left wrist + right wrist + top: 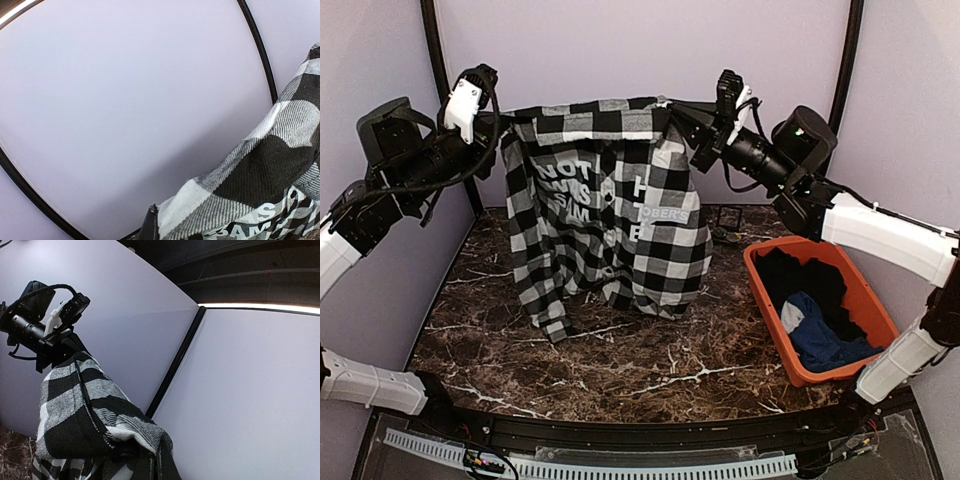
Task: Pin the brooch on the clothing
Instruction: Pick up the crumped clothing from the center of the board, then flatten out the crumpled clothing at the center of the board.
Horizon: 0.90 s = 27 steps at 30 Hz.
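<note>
The clothing [610,220], a black-and-white checked shirt with white block lettering, hangs in the air, stretched between both arms, its hem just above the marble table. My left gripper [508,122] is shut on the shirt's top left corner. In the left wrist view one dark fingertip [150,226] shows against the cloth [260,175]. My right gripper [672,108] is shut on the top right corner. In the right wrist view its dark fingertips show at the edge of the fabric [75,410]. The brooch is out of view.
An orange basket [764,275] at the right holds dark and blue garments [820,335]. A small dark object [728,220] lies on the table beside it. Pale walls with black posts [845,60] enclose the back and sides.
</note>
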Each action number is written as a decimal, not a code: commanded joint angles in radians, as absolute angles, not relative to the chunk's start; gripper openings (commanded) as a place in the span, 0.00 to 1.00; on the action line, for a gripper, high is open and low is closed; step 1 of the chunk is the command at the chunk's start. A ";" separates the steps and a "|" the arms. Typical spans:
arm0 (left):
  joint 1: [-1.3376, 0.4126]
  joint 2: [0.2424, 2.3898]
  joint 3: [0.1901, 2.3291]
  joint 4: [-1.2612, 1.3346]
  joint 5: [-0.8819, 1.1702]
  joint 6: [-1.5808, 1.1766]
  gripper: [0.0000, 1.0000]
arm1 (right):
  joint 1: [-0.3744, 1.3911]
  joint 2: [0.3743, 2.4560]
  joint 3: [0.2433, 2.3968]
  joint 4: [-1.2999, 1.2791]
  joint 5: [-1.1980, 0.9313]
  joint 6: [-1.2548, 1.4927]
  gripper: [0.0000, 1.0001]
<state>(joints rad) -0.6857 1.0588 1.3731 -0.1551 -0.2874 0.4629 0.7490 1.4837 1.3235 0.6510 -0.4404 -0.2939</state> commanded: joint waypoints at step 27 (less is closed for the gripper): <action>-0.675 0.873 1.392 -0.331 -0.197 0.266 0.01 | 0.810 1.415 1.536 0.286 -0.294 -0.088 0.00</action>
<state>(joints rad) -0.6914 0.8272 1.3777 -0.3042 0.1860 0.3138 0.8337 1.3460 1.4673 0.3340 -0.5896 -0.0616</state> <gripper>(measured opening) 0.016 0.006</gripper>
